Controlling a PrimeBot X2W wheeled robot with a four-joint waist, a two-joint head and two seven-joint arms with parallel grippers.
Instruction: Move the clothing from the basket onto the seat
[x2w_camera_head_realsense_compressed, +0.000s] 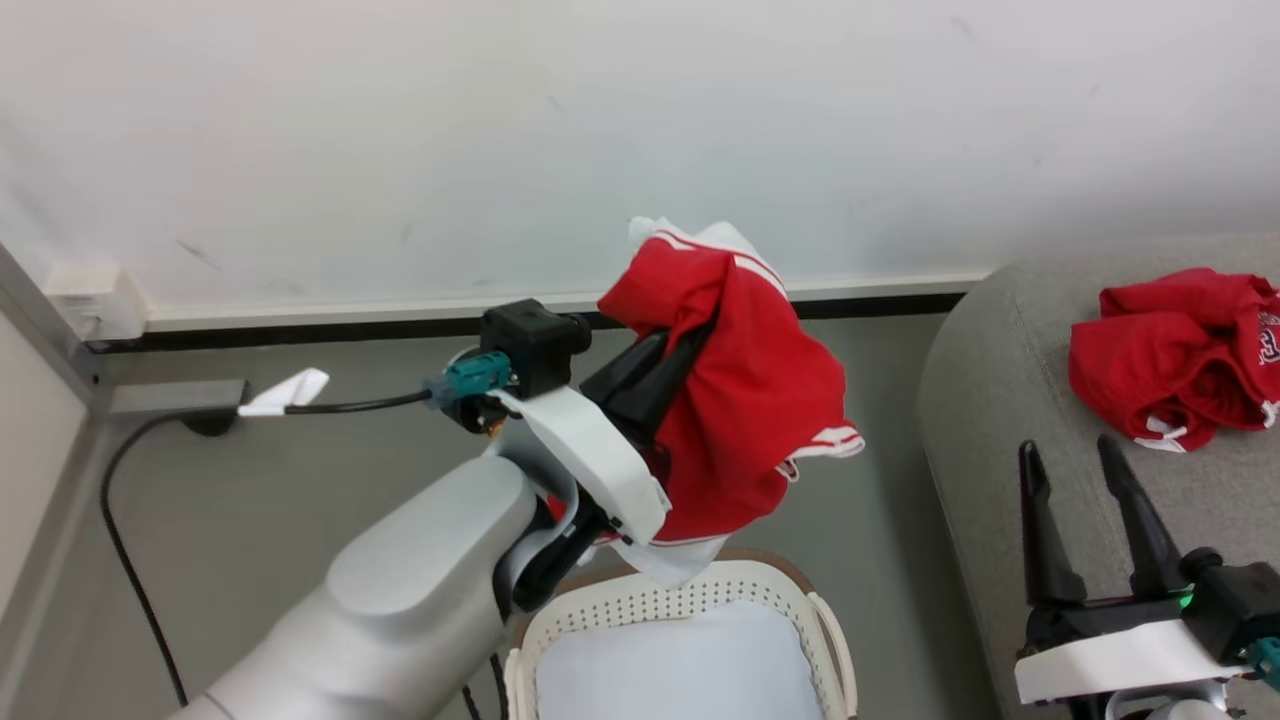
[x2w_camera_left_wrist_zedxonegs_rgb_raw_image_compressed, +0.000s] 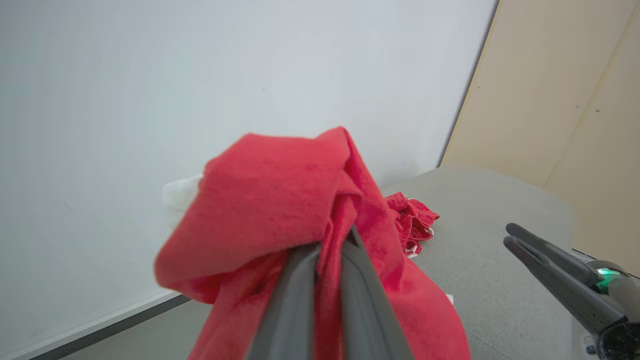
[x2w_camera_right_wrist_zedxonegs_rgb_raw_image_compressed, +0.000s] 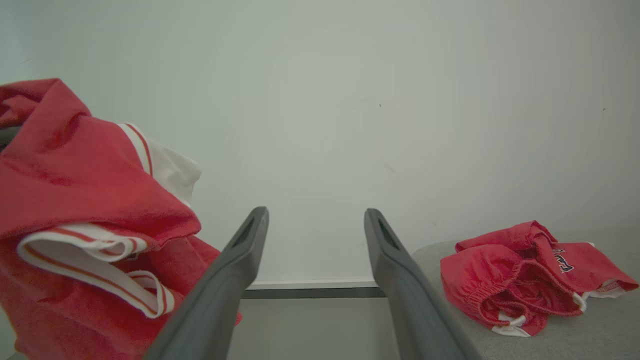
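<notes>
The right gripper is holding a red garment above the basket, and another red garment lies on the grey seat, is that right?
Not quite. In the head view the left gripper holds the red garment above the basket; the right gripper is open and empty. The other garment does lie on the grey seat.

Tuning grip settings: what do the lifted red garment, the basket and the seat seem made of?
Lifted red garment: soft matte cloth, perhaps fleecy knit; it drapes limply in folds, with white striped trim. Basket: rigid cream plastic, smooth, with moulded rows of holes. Seat: matte grey woven upholstery, likely padded, given its rounded edge.
</notes>
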